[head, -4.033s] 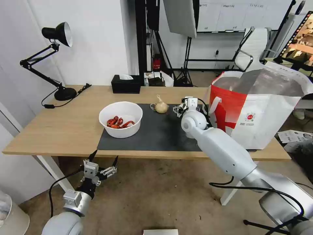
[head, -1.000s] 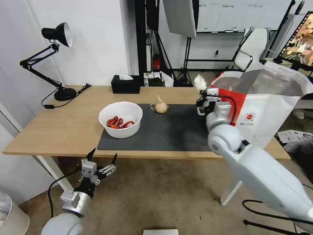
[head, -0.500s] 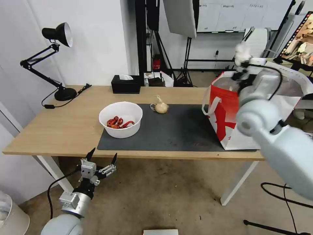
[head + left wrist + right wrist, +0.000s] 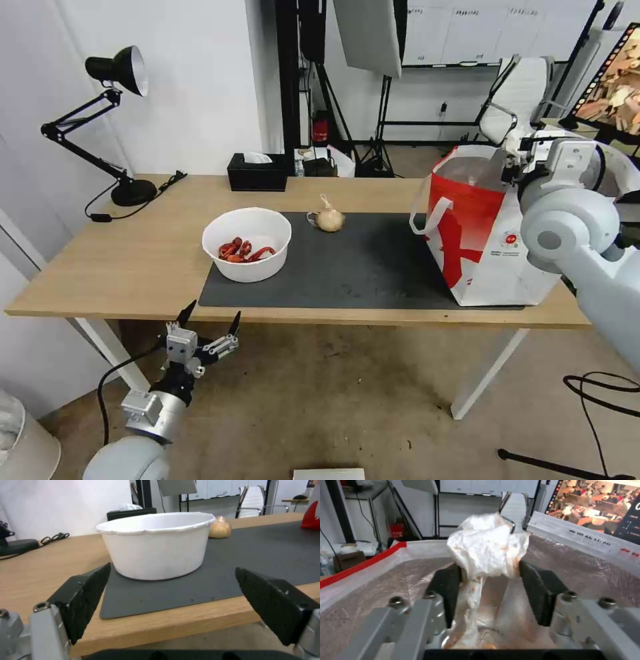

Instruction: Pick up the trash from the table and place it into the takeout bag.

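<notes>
Head view, left to right: the left tool [image 4: 208,323] hangs below the light-wood counter [image 4: 133,267] edge, its black fingers spread wide and empty. A round white bowl of red crayfish shells [image 4: 247,244] and a small knotted beige bag [image 4: 329,218] sit on the dark grey mat [image 4: 347,267]. Over the red-and-white foil-lined takeout bag [image 4: 487,233], the right tool [image 4: 493,580] pinches a crumpled white tissue [image 4: 486,547].

Ahead of me a white wall [image 4: 193,80] rises behind a black desk lamp [image 4: 113,67], a white office chair [image 4: 517,93] and dark light stands [image 4: 383,107] stand farther back, and brownish carpet floor [image 4: 333,400] spreads below.
</notes>
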Available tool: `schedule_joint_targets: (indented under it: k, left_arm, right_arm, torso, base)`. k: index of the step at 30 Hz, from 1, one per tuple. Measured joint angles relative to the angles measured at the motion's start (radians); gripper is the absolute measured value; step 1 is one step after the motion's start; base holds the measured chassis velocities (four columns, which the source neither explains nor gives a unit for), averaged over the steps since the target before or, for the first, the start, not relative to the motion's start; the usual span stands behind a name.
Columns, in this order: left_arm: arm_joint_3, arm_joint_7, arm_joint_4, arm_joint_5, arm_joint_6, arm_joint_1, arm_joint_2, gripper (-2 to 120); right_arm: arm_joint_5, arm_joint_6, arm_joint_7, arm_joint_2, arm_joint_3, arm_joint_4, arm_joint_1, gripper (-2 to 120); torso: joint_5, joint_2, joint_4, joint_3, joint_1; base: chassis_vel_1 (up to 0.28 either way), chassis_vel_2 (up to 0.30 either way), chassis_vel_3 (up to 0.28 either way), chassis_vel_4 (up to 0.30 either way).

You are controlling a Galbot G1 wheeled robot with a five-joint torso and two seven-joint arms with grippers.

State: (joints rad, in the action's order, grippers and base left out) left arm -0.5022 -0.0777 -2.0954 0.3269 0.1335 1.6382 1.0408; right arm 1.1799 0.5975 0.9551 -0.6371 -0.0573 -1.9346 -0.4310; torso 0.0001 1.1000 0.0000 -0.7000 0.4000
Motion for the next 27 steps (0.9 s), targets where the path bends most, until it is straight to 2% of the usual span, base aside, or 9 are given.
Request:
schedule_joint_targets:
  k: [1, 4, 12, 18, 20, 21, 23, 24, 27]
  left_arm:
    - [0.000, 0.000, 0.000, 0.000, 0.000, 0.000, 0.000, 100]
    - [-0.002, 0.000, -0.005, 0.000, 0.000, 0.004, -0.001, 100]
    - [-0.002, 0.000, -0.014, 0.000, -0.002, 0.008, -0.002, 100]
    - [-0.005, -0.001, -0.020, 0.002, -0.003, 0.006, -0.007, 100]
    - [-0.008, -0.001, -0.024, 0.009, -0.003, 0.004, -0.007, 100]
    - [-0.008, -0.001, -0.024, 0.009, -0.003, 0.004, -0.007, 100]
    - [-0.010, -0.002, -0.030, 0.016, -0.003, 0.001, -0.006, 100]
    - [-0.010, -0.002, -0.030, 0.016, -0.003, 0.001, -0.006, 100]
    - [-0.013, -0.002, -0.035, 0.021, -0.003, -0.002, -0.002, 100]
  right_arm:
    - [0.000, 0.000, 0.000, 0.000, 0.000, 0.000, 0.000, 52]
    - [0.006, 0.000, -0.002, 0.004, -0.001, -0.004, -0.001, 67]
    - [0.009, -0.009, -0.020, 0.013, -0.019, -0.018, -0.020, 94]
    - [0.001, -0.076, -0.087, 0.020, -0.053, -0.041, -0.066, 100]
    - [-0.005, -0.172, -0.206, 0.030, -0.087, -0.068, -0.113, 100]
    - [-0.005, -0.172, -0.206, 0.030, -0.087, -0.068, -0.113, 100]
    - [-0.026, -0.279, -0.382, 0.048, -0.139, -0.107, -0.202, 100]
    - [-0.026, -0.279, -0.382, 0.048, -0.139, -0.107, -0.202, 100]
    - [-0.051, -0.388, -0.601, 0.071, -0.194, -0.174, -0.357, 100]
  torso:
    - [0.0000, 0.000, 0.0000, 0.000, 0.000]
    - [0.0000, 0.000, 0.0000, 0.000, 0.000]
    - [-0.0001, 0.000, 0.0000, 0.000, 0.000]
    - [0.0000, 0.000, 0.0000, 0.000, 0.000]
    - [0.0000, 0.000, 0.0001, 0.000, 0.000]
    - [0.0000, 0.000, 0.0001, 0.000, 0.000]
    - [-0.0003, 0.000, 0.0001, 0.000, 0.000]
    - [-0.0003, 0.000, 0.0001, 0.000, 0.000]
    - [0.0002, 0.000, -0.0003, 0.000, 0.000]
  base:
    - [0.000, 0.000, 0.000, 0.000]
    - [0.000, 0.000, 0.000, 0.000]
    - [0.000, 0.000, 0.000, 0.000]
    - [0.000, 0.000, 0.000, 0.000]
    - [0.000, 0.000, 0.000, 0.000]
    - [0.000, 0.000, 0.000, 0.000]
    - [0.000, 0.000, 0.000, 0.000]
    - [0.000, 0.000, 0.000, 0.000]
    - [0.000, 0.000, 0.000, 0.000]
